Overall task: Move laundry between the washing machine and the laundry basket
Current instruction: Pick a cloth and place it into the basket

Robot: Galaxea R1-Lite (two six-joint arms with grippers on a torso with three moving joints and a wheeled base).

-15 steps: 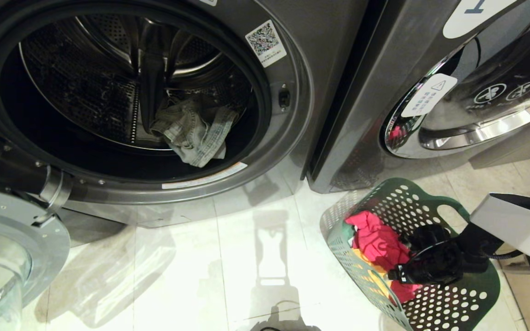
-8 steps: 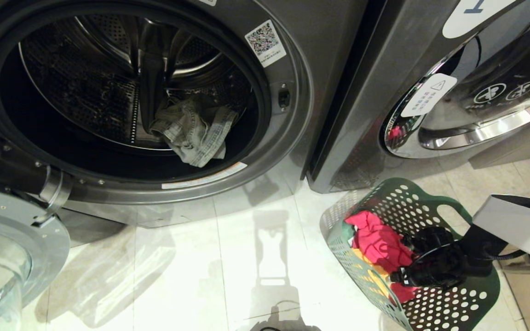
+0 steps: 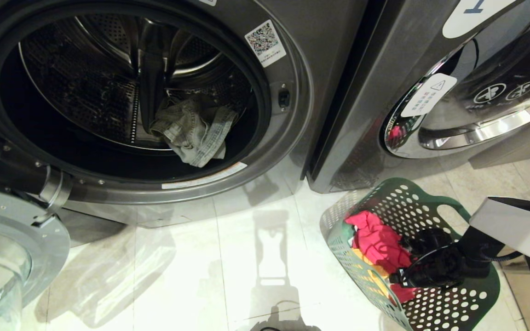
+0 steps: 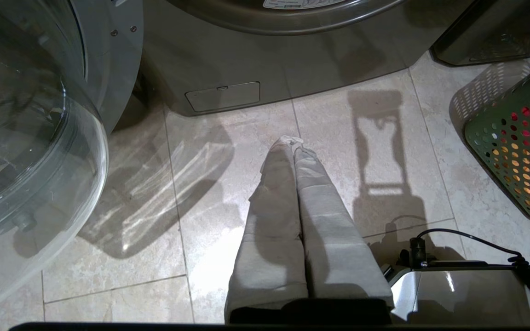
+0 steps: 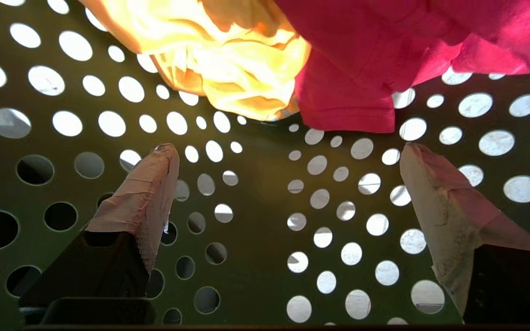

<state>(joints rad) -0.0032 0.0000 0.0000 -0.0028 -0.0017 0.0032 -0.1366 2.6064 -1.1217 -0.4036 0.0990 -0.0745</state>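
- The washing machine fills the upper left of the head view, its round mouth open and its glass door swung out low on the left.
- A second machine stands just to its right, door shut, with a narrow dark gap between the two cabinets.
- The tiled floor in front of the open machine gives broad open room between the swung door and the laundry basket.
- The laundry basket sits on the floor at the lower right, near the corner of the second machine; its perforated walls rise around the right arm's wrist.
- Inside the drum a grey-green garment lies crumpled at the bottom, near the front lip.
- In the basket a pink garment lies on top of a yellow one, both towards the side nearer the machines.
- The right end effector reaches down into the basket from the right, its white forearm casing above the rim. Its fingers stand wide apart and hold nothing; the tips are close to the perforated wall, with the pink and yellow cloth just beyond them, not touching.
- The left end effector hangs well above the floor tiles, pointing towards the base of the open machine, its fingers pressed together and empty.
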